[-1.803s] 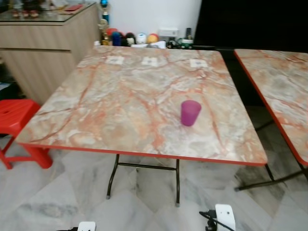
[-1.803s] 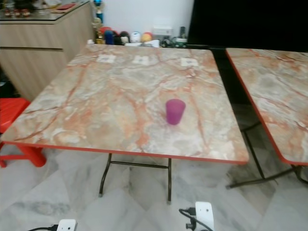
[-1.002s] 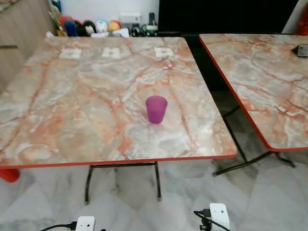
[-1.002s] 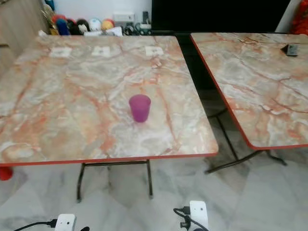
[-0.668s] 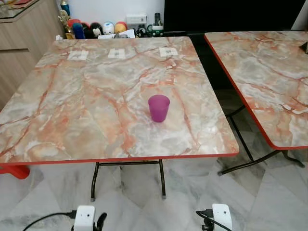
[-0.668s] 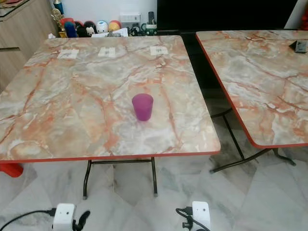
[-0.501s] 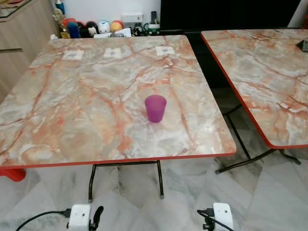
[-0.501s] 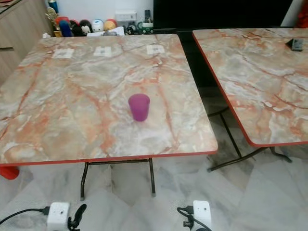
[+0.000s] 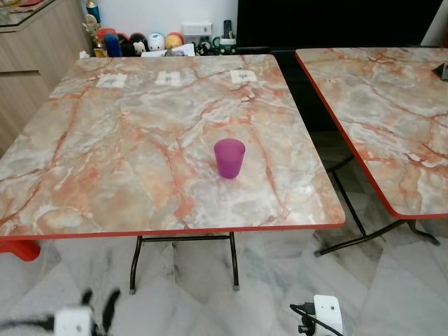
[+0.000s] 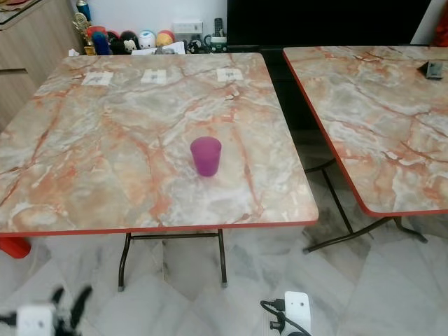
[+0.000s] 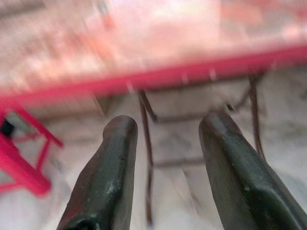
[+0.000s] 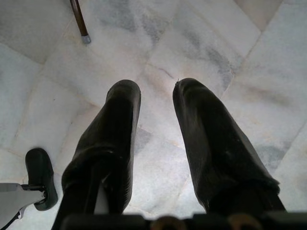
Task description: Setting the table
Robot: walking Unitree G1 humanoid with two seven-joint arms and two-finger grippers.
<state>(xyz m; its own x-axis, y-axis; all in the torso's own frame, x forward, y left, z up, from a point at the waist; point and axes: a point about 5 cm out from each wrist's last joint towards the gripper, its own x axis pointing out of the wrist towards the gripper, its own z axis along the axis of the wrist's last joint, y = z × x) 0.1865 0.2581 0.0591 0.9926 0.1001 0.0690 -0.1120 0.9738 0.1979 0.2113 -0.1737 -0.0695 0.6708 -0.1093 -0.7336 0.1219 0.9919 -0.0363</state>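
Bright, even light; left wrist view motion-blurred.

"Where was the left gripper?"

"It was held low in front of the robot. Its two black fingers were spread apart with nothing between them. The picture from that wrist was blurry."

"And the right gripper?"

"It hung low and pointed down. Its fingers were apart too, and they held nothing."

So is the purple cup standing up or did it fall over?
Standing up. The purple cup sits on its base on the marble table, open mouth facing up. Whether anything is inside, I cannot tell.
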